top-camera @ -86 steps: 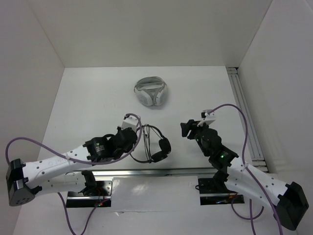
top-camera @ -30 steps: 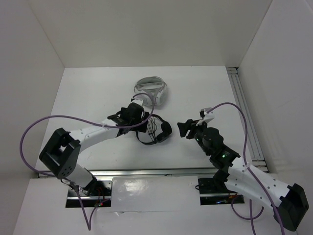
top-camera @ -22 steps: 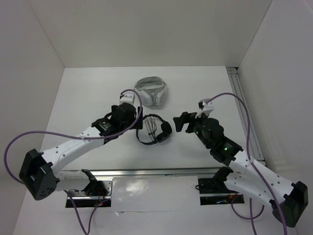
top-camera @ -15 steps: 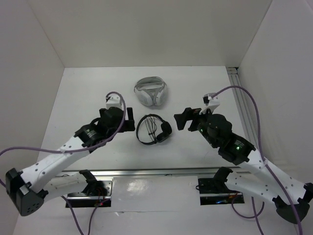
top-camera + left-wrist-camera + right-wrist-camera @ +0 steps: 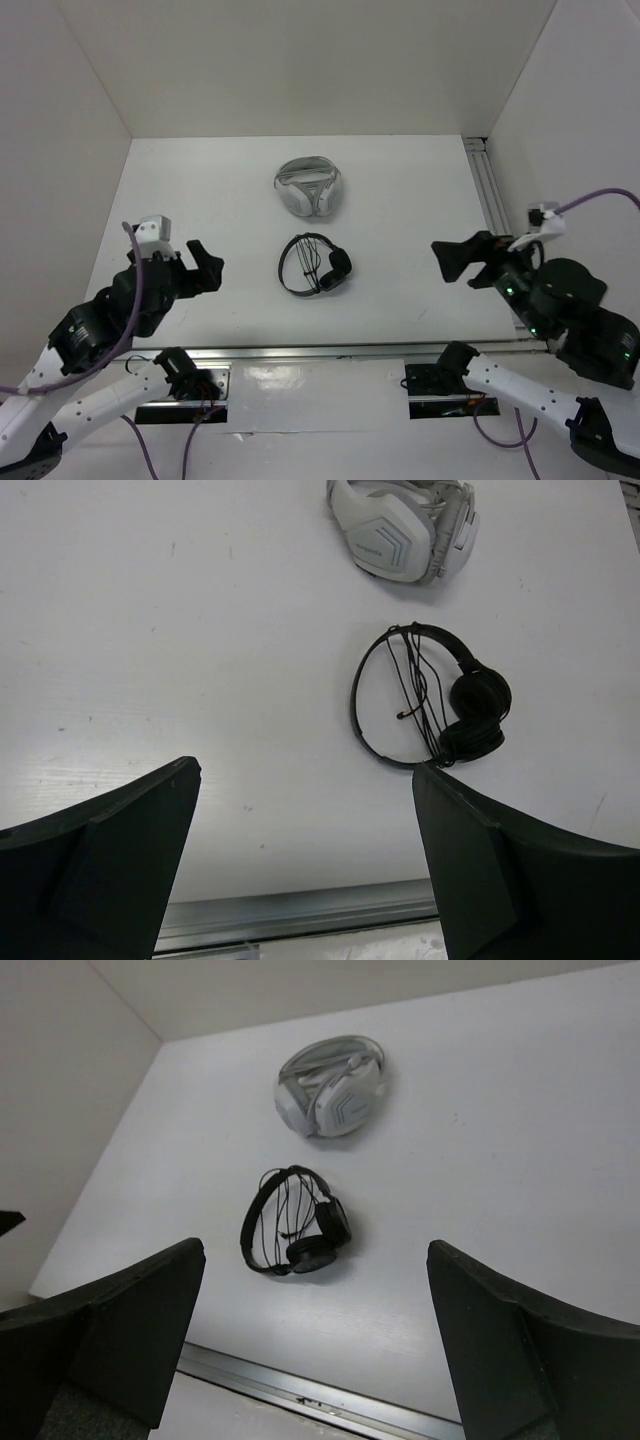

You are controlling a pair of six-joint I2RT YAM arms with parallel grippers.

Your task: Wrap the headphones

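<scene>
Headphones [image 5: 314,266] lie flat mid-desk [image 5: 200,190], nearer the front edge, between the two pincers and well apart from both. Left pincer [image 5: 208,272] wide, empty. Right pincer [image 5: 456,266] wide, empty. White headset [image 5: 308,187] sits just behind the headphones, toward the far edge. Cable is bunched across the headband loop; its run is hard to trace.

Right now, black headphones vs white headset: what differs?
Colour: the black headphones are all black; the white headset is white and grey.
Build: the black headphones have a thin band and small round pads; the white headset is much bulkier.
Place: the black headphones lie nearer the near edge of the table; the white headset lies farther back.
Shared: both rest on the table, apart from each other, neither held.
</scene>
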